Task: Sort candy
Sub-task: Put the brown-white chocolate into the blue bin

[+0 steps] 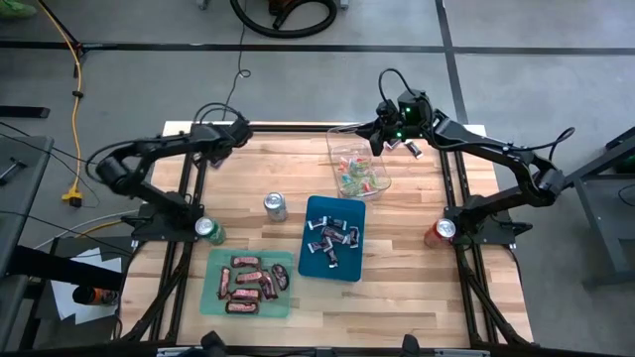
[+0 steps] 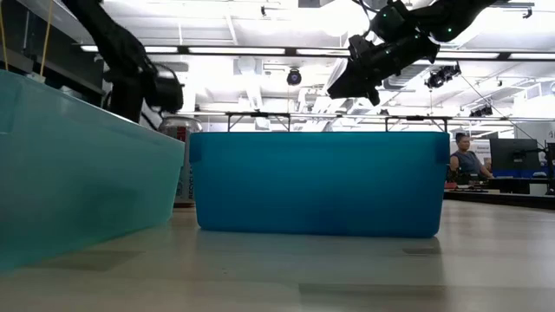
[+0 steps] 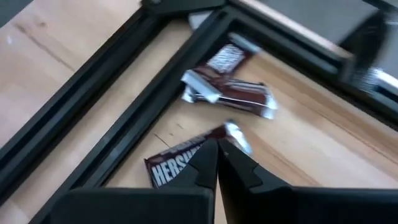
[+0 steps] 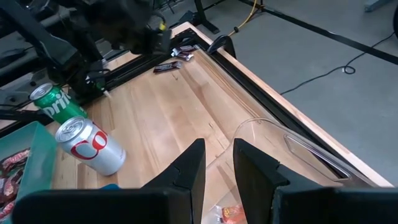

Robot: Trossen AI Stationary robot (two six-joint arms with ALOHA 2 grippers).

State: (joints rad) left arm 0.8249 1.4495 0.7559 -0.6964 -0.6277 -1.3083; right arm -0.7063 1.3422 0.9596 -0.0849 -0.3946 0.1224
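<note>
Wood planks make up my counter point(image 1: 417, 297), framed by black rails and standing on a grey floor strewn with cables. My left fingers point(image 3: 216, 168) are pressed together with nothing between them, hovering at the far left corner just above a dark brown chocolate bar point(image 3: 180, 160); two more brown bars point(image 3: 233, 93) lie just beyond it, against the rail. My right fingers point(image 4: 217, 165) stand a little apart and I cannot see anything between them; they hang in the air near the far edge, just right of the middle, over the rim of a clear tub point(image 1: 359, 171) that holds small red, green and blue sweets point(image 1: 357, 178). Just nearer than that tub sits a blue tray point(image 1: 316, 210) with dark and silver wrapped pieces point(image 1: 332, 241) in it. Beside it, toward my left, a green tray point(image 1: 213, 293) carries red-brown bars point(image 1: 250, 284). A silver soda can point(image 1: 275, 205) stands between the trays and the far edge. A green can point(image 1: 207, 229) sits by my left base and a red can point(image 1: 443, 231) by my right base.
</note>
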